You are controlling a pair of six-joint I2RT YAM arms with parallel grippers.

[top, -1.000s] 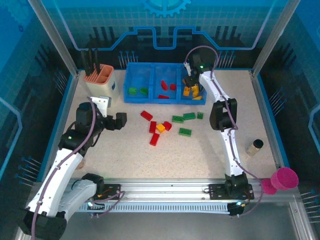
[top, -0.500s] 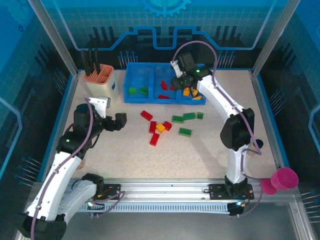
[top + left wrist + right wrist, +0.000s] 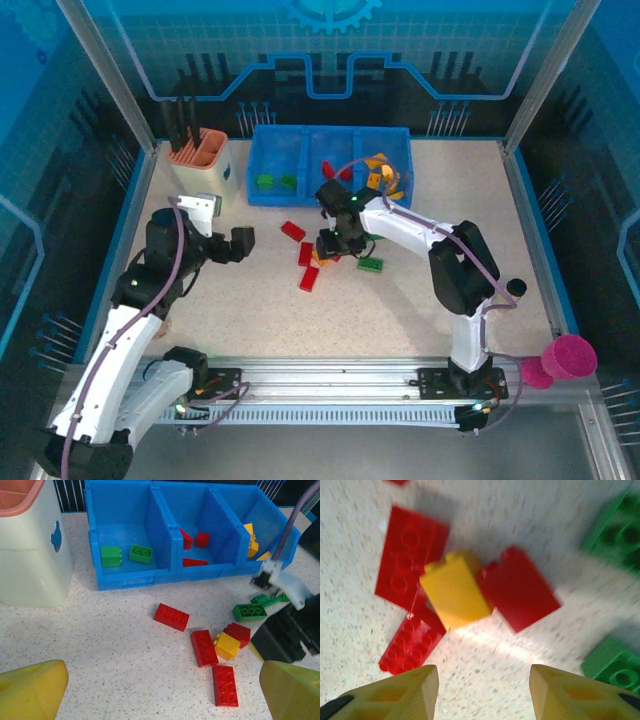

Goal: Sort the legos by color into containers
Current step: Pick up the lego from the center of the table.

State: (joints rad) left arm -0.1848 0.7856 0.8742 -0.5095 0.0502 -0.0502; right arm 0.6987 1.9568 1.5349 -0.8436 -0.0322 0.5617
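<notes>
Both jaws of the right gripper (image 3: 482, 682) were held released and empty just above the yellow brick (image 3: 455, 597) in the loose pile at the middle of the desk. A second before, that gripper had been over the right compartment of the blue tray (image 3: 135, 579), where the orange-yellow bricks (image 3: 251, 540) lay; one delivery was judged complete and a fresh pick begun. The yellow brick was touched on its left by a long red brick (image 3: 203, 648) and on its right by a shorter red brick (image 3: 239, 632), so little closing room was left. The left gripper (image 3: 240, 243), also released, was well apart to the left.
</notes>
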